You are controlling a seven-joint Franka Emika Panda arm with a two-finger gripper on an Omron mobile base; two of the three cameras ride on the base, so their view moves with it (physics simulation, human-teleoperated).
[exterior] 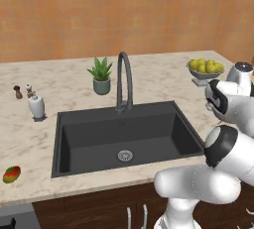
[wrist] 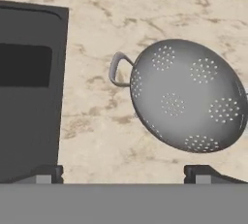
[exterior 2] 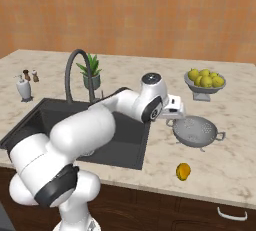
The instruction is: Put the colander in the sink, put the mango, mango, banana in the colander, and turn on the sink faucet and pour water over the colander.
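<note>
In the hand view the claw [wrist: 123, 173] stands wide open, its two dark tips low in the frame with nothing between them, poised above the beige tabletop [wrist: 97, 136]. The colander [wrist: 186, 94] lies on that tabletop right of centre, one loop handle toward the sink [wrist: 29, 87] at the left edge. In the right base view the colander [exterior 2: 196, 131] sits right of the sink [exterior 2: 130, 140], with a mango [exterior 2: 183, 171] below it, the faucet [exterior 2: 75, 75] upper left and a fruit bowl [exterior 2: 204, 82] upper right.

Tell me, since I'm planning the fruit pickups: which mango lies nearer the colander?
The yellow-orange mango, on the counter just in front of the colander. The red-green mango lies across the sink.
</note>
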